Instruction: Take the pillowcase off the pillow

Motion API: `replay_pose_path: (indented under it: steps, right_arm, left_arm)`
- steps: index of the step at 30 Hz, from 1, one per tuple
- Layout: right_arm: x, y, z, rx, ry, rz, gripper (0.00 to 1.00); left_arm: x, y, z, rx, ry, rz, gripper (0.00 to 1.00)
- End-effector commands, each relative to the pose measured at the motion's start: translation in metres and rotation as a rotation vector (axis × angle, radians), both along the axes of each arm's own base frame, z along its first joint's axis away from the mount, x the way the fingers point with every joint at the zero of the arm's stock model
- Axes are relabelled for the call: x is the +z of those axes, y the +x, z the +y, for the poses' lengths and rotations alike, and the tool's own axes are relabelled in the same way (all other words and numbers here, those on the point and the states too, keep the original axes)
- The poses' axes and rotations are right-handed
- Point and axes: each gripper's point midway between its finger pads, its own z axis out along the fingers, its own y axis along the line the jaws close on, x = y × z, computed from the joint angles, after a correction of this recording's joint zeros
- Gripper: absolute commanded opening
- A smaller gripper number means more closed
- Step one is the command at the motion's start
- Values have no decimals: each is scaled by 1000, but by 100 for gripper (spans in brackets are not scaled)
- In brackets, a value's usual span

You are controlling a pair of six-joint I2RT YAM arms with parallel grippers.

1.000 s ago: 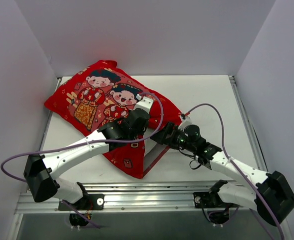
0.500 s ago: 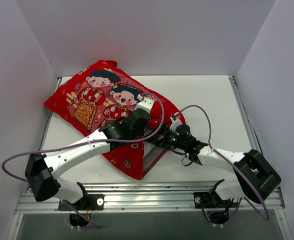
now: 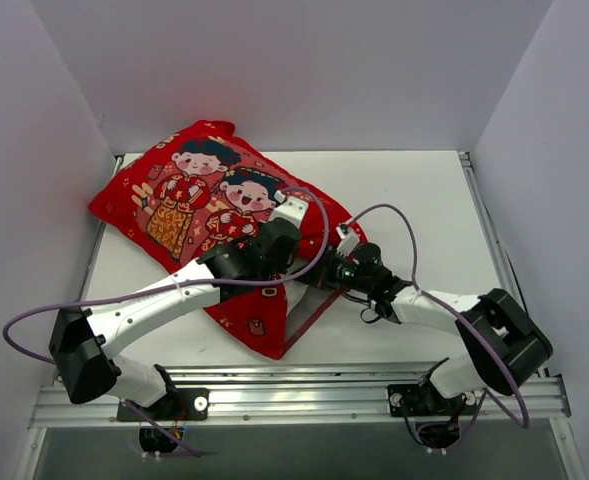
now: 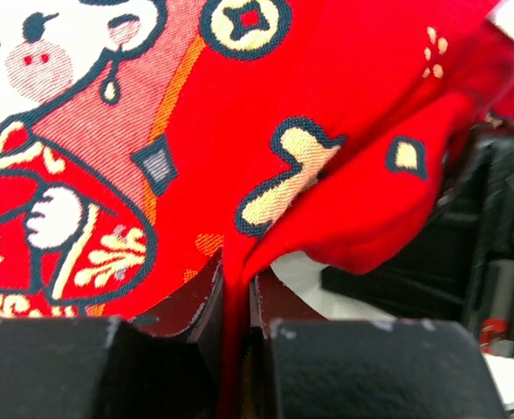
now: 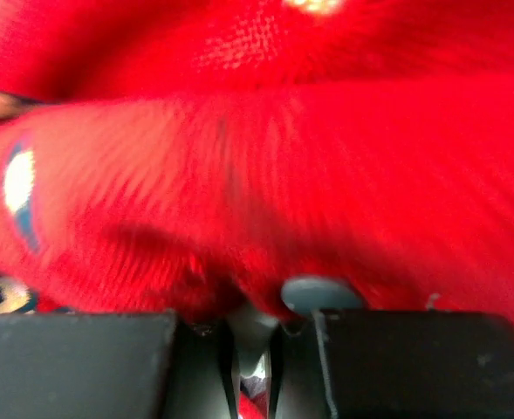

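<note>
The pillowcase (image 3: 189, 205) lies print-up on the worktop (image 3: 414, 190), its long axis running diagonally from the far-left corner toward the middle of the near edge. The left gripper (image 4: 236, 275) is clamped on a raised fold near its right side. The right gripper (image 5: 255, 314), jaws together, presses against its near-right edge; whether it pinches fabric is unclear.

Red pillowcase (image 3: 199, 205) printed with two cartoon children and gold motifs, lying diagonally left of centre, puffed over pillow (image 3: 302, 302); only a white sliver showing at open near-right edge
</note>
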Motion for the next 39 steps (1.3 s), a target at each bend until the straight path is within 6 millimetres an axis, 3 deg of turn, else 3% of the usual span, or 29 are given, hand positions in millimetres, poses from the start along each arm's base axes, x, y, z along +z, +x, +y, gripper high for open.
replay_pose_path:
  steps: [1, 5, 7, 9, 15, 20, 26, 30, 36, 38, 39]
  right_arm:
    - [56, 33, -24, -106, 20, -149, 0]
    - [78, 49, -60, -192, -60, -178, 0]
    - [99, 53, -75, -222, -90, -221, 0]
    - [123, 56, -81, -238, -94, -269, 0]
    - [144, 69, -100, -293, -161, -291, 0]
    - [168, 85, -96, -303, -133, -318, 0]
    - [197, 102, -86, -302, -84, -343, 0]
    - [219, 104, -85, -303, -69, -366, 0]
    - [235, 117, -92, -358, -102, -382, 0]
    - [237, 116, -91, -354, -89, -378, 0]
    - [238, 114, -92, -357, -92, -377, 0]
  left_arm:
    - [15, -11, 7, -11, -18, -9, 8]
    - [14, -16, 21, 4, 12, -11, 8]
    - [14, -19, 29, 4, 21, -14, 9]
    - [17, -21, 35, 10, 20, -19, 9]
    - [20, -38, 42, -34, -14, 16, 9]
    - [26, -78, 6, -251, -182, 147, 9]
    - [7, -99, -30, -324, -252, 239, 9]
    - [-8, -88, -24, -244, -186, 234, 9]
    - [-17, -106, -39, -329, -184, 291, 9]
    - [-21, -102, -27, -295, -127, 276, 9]
    - [-24, -89, -1, -193, -32, 225, 8]
